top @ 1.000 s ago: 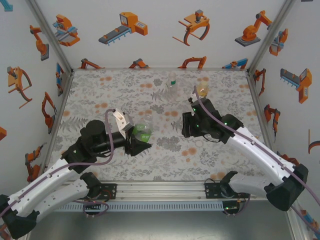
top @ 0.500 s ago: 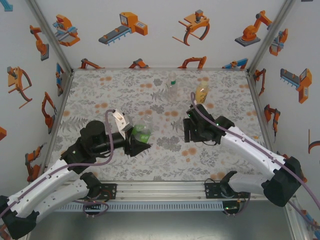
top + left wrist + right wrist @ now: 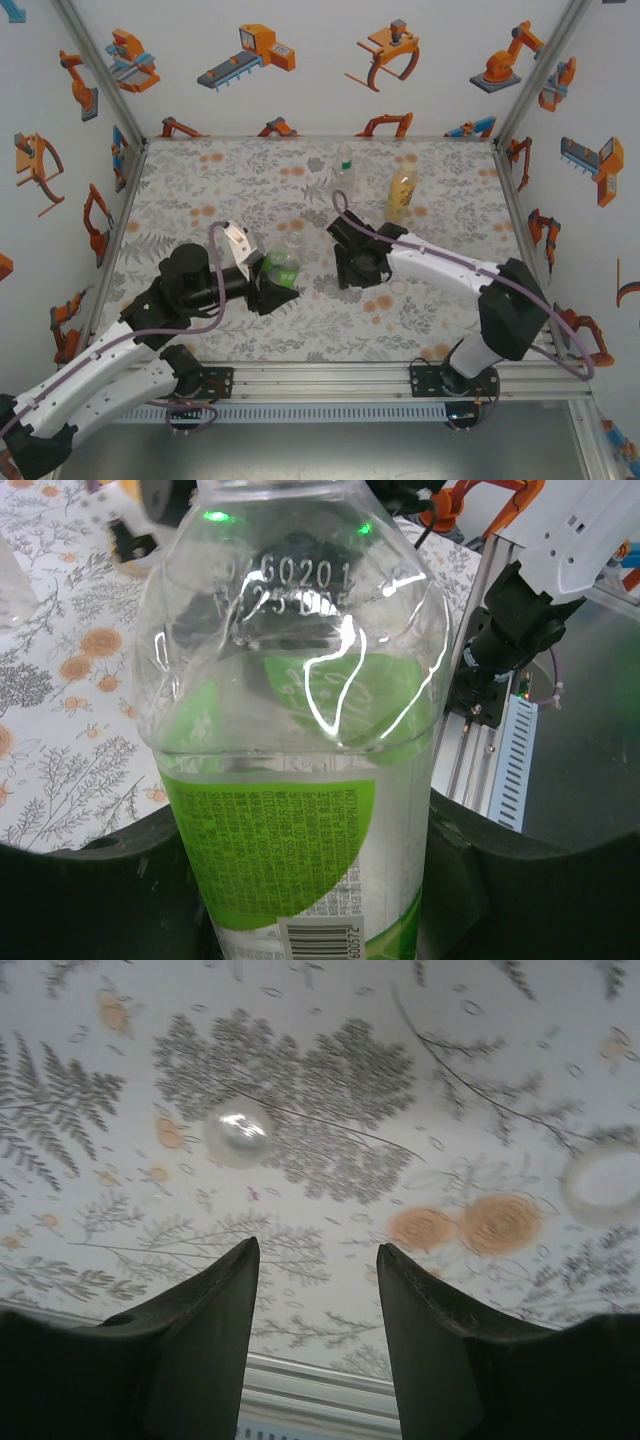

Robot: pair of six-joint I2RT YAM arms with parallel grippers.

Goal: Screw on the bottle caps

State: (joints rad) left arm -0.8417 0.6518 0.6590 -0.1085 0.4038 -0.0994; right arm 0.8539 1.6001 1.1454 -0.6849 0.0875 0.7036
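My left gripper (image 3: 272, 287) is shut on the green-labelled bottle (image 3: 283, 266), gripping its lower body (image 3: 300, 810) between both dark fingers (image 3: 95, 880). The bottle's open neck points toward the table's middle. The amber bottle (image 3: 402, 190) and the clear bottle (image 3: 344, 172) stand upright at the back. My right gripper (image 3: 347, 272) hovers low over the mat at mid-table, just right of the held bottle. It is open (image 3: 315, 1250) with nothing between its fingers. Ahead of it on the mat lie a whitish cap (image 3: 238, 1132) and a ring-like cap (image 3: 603, 1182).
The floral mat (image 3: 220, 190) covers the table inside white printed walls. A metal rail (image 3: 320, 380) runs along the near edge, and it shows just past the right fingertips (image 3: 300, 1385). Both arms lie across the front half.
My right arm has swung left from beside the amber bottle to mid-table, next to the held bottle, its jaws a little narrower. The left arm and its bottle have stayed put.
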